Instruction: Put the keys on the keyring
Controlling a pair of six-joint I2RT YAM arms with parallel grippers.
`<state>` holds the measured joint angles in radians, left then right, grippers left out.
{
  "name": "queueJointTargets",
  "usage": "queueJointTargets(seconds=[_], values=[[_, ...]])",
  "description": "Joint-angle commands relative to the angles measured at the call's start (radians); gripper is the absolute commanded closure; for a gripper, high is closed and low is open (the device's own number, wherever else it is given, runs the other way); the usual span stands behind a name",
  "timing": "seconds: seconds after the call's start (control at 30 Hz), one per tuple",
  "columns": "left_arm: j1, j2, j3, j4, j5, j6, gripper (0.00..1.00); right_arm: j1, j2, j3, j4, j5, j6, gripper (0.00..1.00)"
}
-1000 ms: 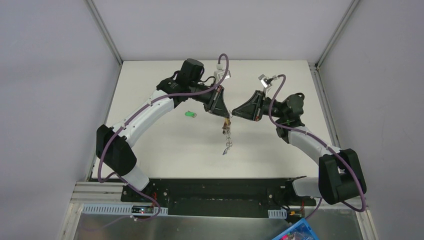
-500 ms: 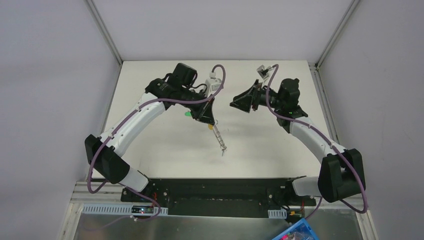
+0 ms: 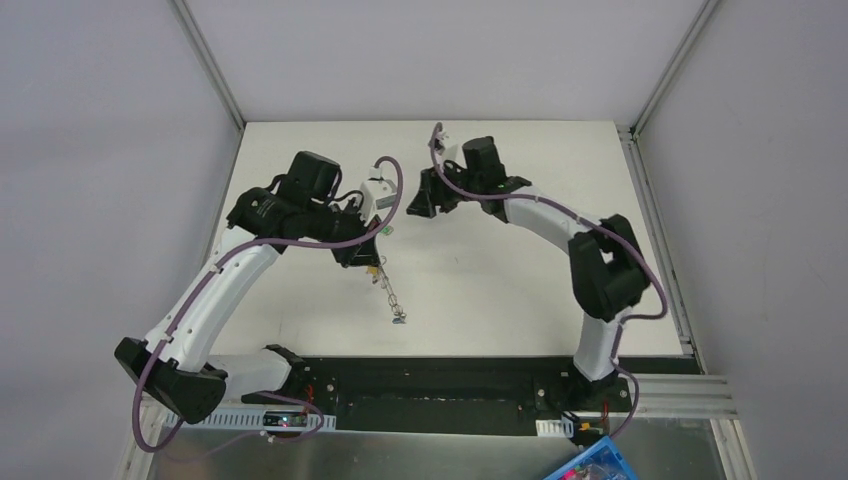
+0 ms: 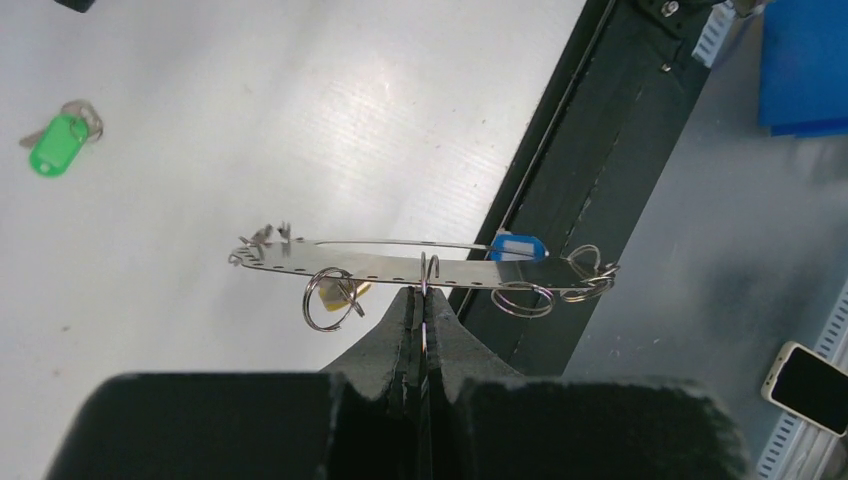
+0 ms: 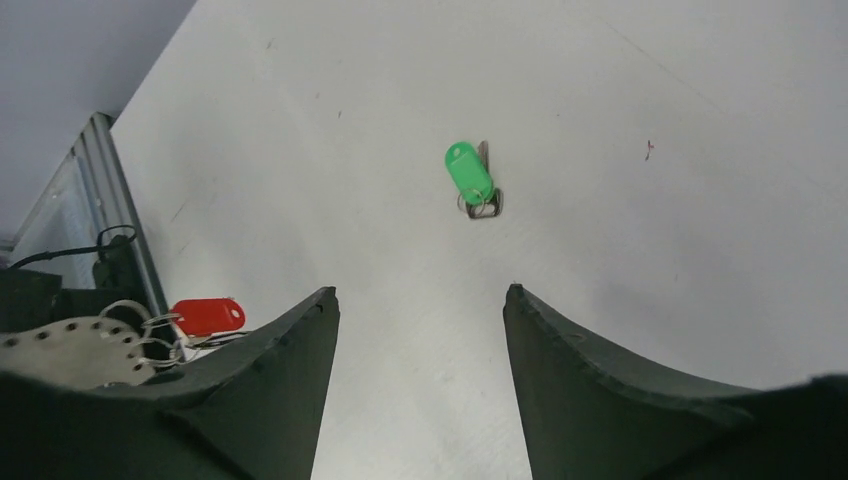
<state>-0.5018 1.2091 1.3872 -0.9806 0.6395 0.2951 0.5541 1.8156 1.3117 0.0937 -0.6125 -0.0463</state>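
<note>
My left gripper (image 3: 368, 262) (image 4: 421, 295) is shut on a split ring of the keyring (image 4: 400, 268), a thin perforated metal strip with several rings that hangs above the table (image 3: 392, 302). A blue key (image 4: 515, 246) and a yellow key (image 4: 350, 291) hang on it. The red key (image 5: 205, 315) shows beside the strip in the right wrist view. The green key (image 5: 470, 175) (image 4: 58, 144) (image 3: 384, 229) lies loose on the white table. My right gripper (image 3: 418, 205) (image 5: 420, 292) is open and empty, above the table just short of the green key.
A black rail (image 4: 600, 180) runs along the table's near edge. Beyond it on the grey bench are a phone (image 4: 810, 385) and a blue bin (image 3: 590, 465). Grey walls enclose the white table (image 3: 520, 280) on three sides.
My left gripper carried the keyring left and nearer. My right arm swung left from the right half and now points at the green key.
</note>
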Motion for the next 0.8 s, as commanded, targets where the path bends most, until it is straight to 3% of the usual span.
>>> queueJointTargets(seconds=[0.0, 0.23, 0.77], values=[[0.023, -0.068, -0.029, -0.065, -0.060, 0.057, 1.00, 0.058, 0.185, 0.227, -0.188, 0.073, -0.083, 0.36], [0.031, -0.090, -0.026, -0.107, -0.089, 0.048, 1.00, 0.159, 0.430, 0.496, -0.373, 0.241, -0.176, 0.39], [0.045, -0.105, -0.056, -0.134, -0.098, 0.071, 1.00, 0.279, 0.568, 0.603, -0.440, 0.525, -0.280, 0.47]])
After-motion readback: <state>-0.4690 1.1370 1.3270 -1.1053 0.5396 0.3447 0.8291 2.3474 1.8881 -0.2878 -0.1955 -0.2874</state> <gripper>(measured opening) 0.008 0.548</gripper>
